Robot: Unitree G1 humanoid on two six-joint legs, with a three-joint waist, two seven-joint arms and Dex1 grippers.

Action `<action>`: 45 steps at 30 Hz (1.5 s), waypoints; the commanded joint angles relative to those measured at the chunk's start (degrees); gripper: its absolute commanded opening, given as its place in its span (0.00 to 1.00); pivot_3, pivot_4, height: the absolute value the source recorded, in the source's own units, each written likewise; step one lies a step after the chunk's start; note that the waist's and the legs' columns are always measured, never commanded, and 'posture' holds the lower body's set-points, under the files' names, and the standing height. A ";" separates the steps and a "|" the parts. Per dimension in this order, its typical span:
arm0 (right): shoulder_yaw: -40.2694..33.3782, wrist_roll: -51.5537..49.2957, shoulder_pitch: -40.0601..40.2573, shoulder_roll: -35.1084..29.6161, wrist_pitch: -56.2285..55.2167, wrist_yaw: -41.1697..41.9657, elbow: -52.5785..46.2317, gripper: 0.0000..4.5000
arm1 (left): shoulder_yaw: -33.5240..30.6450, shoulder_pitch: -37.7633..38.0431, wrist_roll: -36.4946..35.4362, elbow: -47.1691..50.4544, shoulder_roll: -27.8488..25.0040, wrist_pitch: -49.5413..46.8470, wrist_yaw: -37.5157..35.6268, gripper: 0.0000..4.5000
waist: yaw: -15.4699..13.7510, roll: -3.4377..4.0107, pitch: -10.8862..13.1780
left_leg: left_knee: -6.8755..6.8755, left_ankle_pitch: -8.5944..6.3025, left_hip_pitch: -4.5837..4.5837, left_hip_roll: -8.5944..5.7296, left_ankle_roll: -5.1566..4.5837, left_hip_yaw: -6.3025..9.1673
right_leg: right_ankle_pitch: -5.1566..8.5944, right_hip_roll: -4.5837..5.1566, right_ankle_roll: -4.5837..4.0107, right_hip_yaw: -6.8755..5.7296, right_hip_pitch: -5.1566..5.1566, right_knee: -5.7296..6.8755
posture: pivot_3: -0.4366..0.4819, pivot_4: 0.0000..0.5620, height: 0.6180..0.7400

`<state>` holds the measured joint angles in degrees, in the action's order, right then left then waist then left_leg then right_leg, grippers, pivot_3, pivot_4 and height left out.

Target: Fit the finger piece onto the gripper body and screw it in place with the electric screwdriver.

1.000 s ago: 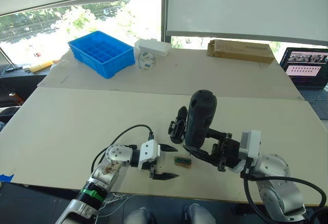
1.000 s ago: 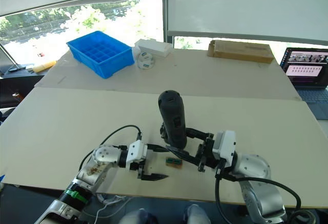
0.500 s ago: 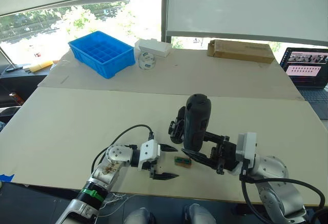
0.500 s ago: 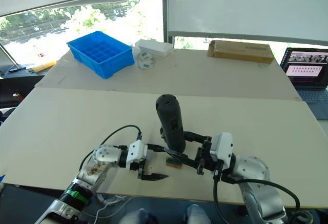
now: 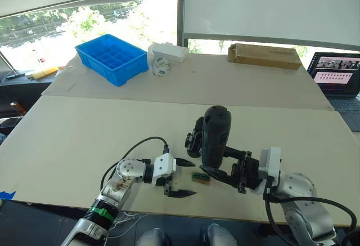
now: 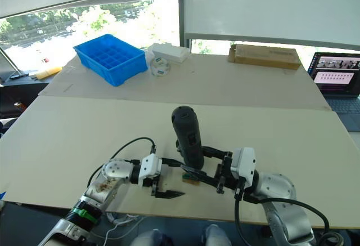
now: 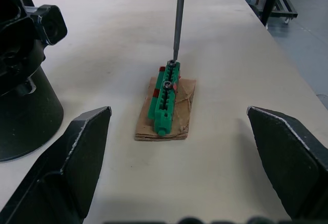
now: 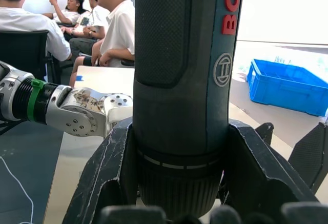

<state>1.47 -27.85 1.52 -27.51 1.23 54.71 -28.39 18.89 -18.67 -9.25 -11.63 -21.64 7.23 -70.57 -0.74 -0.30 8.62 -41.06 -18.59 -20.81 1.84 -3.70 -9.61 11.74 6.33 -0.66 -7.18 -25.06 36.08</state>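
Currently my right gripper (image 5: 222, 173) clamps the electric screwdriver (image 5: 215, 135) upright: thick black barrel, red lettering. Its bit touches the green-topped block (image 7: 167, 98). Left gripper (image 5: 181, 177) spread wide, empty.

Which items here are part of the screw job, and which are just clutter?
In the job:
- electric screwdriver, upright in the right gripper, bit on the green-topped block
- gripper body, behind the screwdriver
- left gripper, open beside the block

Lying about:
- blue bin
- white box
- tape roll
- cardboard box
- laptop
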 commanded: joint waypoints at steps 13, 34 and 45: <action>-1.06 -1.03 -0.65 0.15 -3.59 0.73 -0.09 0.43 | 1.46 1.59 1.12 -2.02 0.36 -0.24 0.82 1.00 | 0.00 0.01 -0.01 | 0.01 -0.02 0.01 0.00 -0.03 0.01 | 0.00 0.02 0.00 0.01 0.03 0.00 | 0.48 0.27 1.00; -0.24 -2.91 -0.49 -0.83 -0.26 1.51 -0.91 0.43 | 1.35 2.01 0.98 -2.09 0.46 -0.39 1.44 1.00 | -0.01 0.08 -0.05 | 0.01 -0.05 0.05 0.00 -0.08 0.03 | 0.00 0.09 0.01 0.01 0.06 -0.01 | 0.48 0.27 1.00; -0.93 -4.05 0.00 -1.40 0.56 1.61 -1.99 0.43 | 1.55 2.60 1.00 -1.27 0.30 -0.73 1.62 1.00 | -0.03 0.08 -0.06 | 0.02 -0.07 0.04 0.00 -0.11 0.03 | 0.00 0.11 0.02 0.03 0.07 -0.02 | 0.48 0.27 1.00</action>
<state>1.66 -29.00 1.85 -28.67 1.78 56.27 -26.95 18.80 -17.65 -9.25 -11.18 -21.40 7.47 -68.98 -0.77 -0.22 8.57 -41.04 -18.66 -20.77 1.84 -3.80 -9.58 11.74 6.44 -0.64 -7.14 -25.00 36.06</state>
